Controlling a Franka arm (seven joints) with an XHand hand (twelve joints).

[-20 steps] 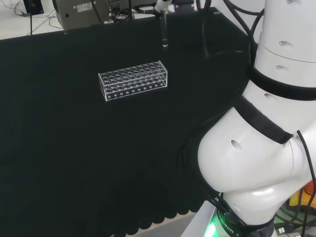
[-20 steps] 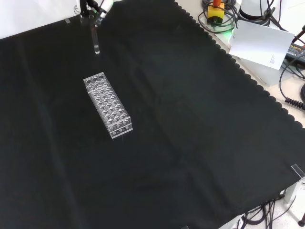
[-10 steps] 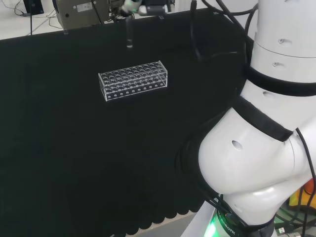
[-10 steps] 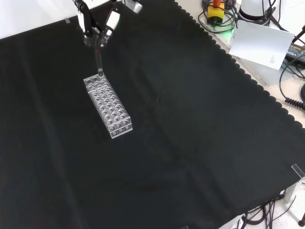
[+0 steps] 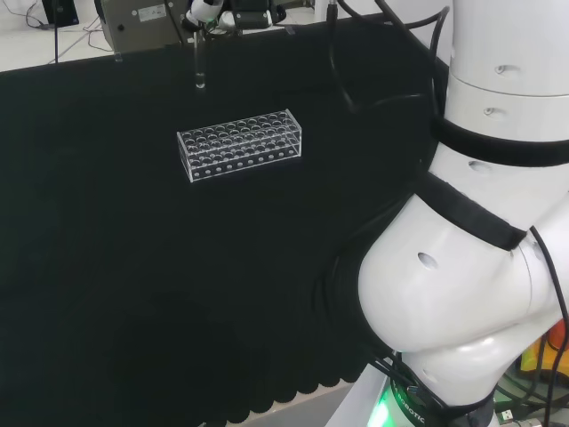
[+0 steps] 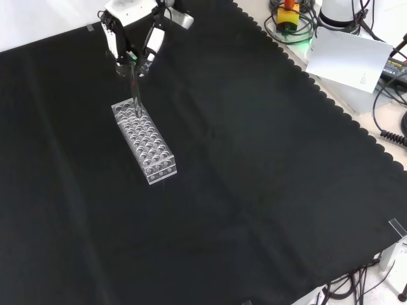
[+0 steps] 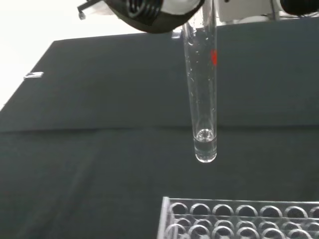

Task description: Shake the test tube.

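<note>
Swinging leftward across the head view since a second ago, the hand (image 6: 130,28) pinches the test tube (image 7: 200,84) upright by its top — hanging just above the clear rack (image 6: 144,138), apart from it. Shaking looks underway — the tube remains unracked.

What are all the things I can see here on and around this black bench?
test tube: one, clear glass with a small red mark, held upright in the air above the rack's far end in the front view
rack: one, clear plastic with many holes, on the cloth
black cloth: one, covers the bench
white sheet: one, off the cloth at the front view's top right
cables: several, black, right edge of the front view
hand: one, black and white, fingers pinching the test tube's top
arm links: white, right side of the head view
</note>
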